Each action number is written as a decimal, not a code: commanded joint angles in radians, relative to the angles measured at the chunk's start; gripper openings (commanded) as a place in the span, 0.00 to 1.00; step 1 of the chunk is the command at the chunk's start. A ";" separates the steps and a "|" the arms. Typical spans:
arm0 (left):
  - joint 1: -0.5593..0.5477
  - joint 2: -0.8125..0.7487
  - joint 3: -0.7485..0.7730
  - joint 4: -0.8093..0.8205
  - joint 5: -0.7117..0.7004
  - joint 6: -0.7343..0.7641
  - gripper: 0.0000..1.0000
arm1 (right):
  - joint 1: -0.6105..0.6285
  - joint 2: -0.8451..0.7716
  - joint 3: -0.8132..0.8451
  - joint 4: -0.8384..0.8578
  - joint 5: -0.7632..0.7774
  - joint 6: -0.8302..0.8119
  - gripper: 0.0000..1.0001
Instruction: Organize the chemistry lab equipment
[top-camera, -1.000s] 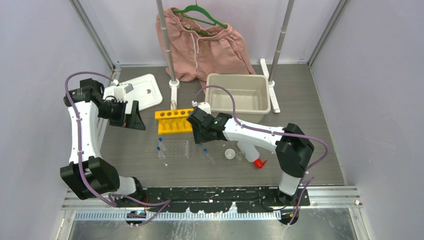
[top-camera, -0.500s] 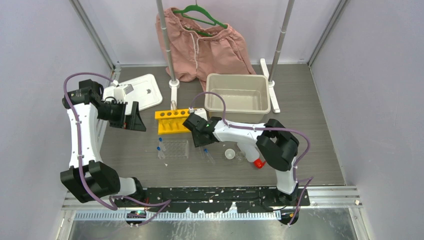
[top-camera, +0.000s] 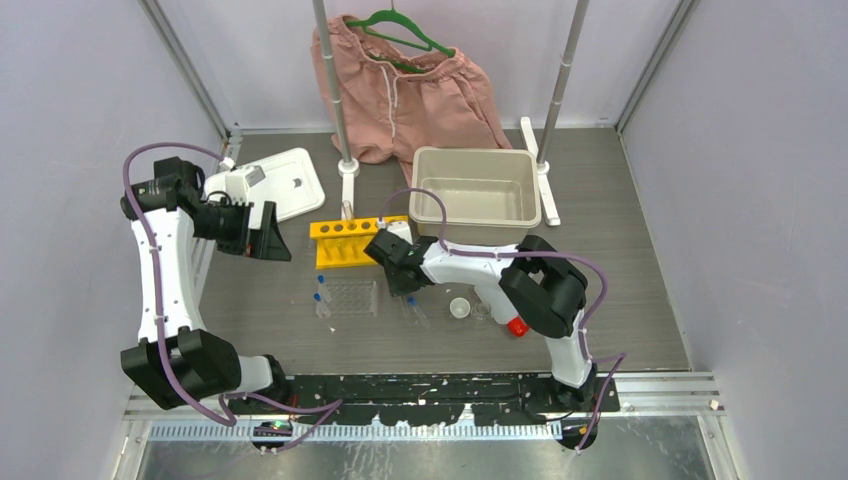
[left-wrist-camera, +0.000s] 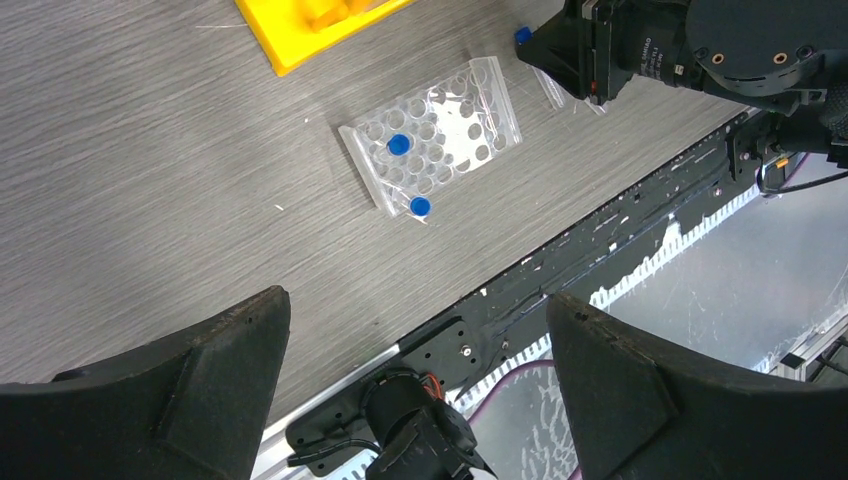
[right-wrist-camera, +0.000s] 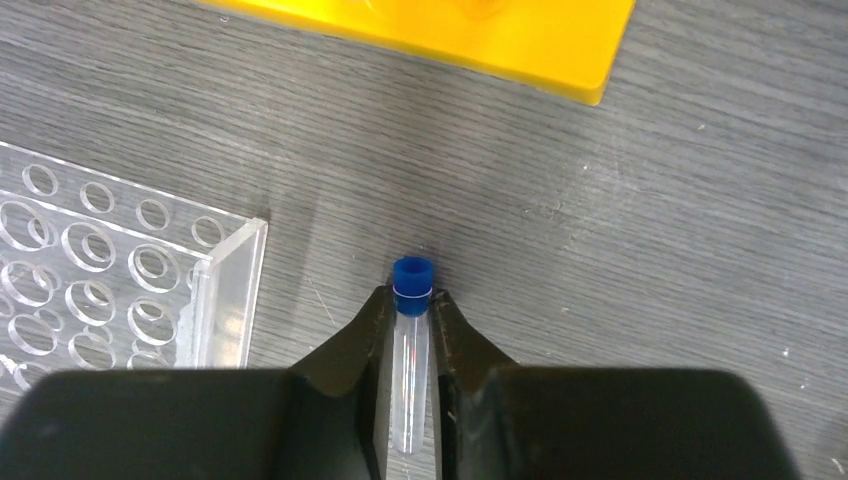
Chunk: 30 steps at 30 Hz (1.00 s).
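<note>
Blue cap at 12 o'clock, long axis 12-to-6: gripping small clear tube (right-wrist-camera: 411, 350) in right gripper (right-wrist-camera: 412, 302). Carry toward 9 o'clock, clear plastic grid rack (right-wrist-camera: 110, 290) just beside. Left gripper (left-wrist-camera: 415, 305) wide, farther off.

The lower end of the small clear blue-capped tube (right-wrist-camera: 411, 340) was in view between the right gripper's fingers. In the right wrist view the clear plastic grid rack (right-wrist-camera: 100, 270) was cut off at the left edge, the yellow holed tube rack (right-wrist-camera: 480, 35) at the top.
</note>
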 joint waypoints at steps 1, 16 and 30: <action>0.000 -0.026 0.042 -0.008 0.040 0.011 1.00 | -0.007 -0.032 0.027 0.034 -0.001 0.015 0.12; -0.011 -0.037 0.029 -0.095 0.280 0.092 0.92 | 0.099 -0.304 0.189 0.138 0.060 0.039 0.01; -0.094 -0.085 -0.006 -0.053 0.391 0.055 0.69 | 0.175 -0.213 0.404 0.307 0.065 0.058 0.01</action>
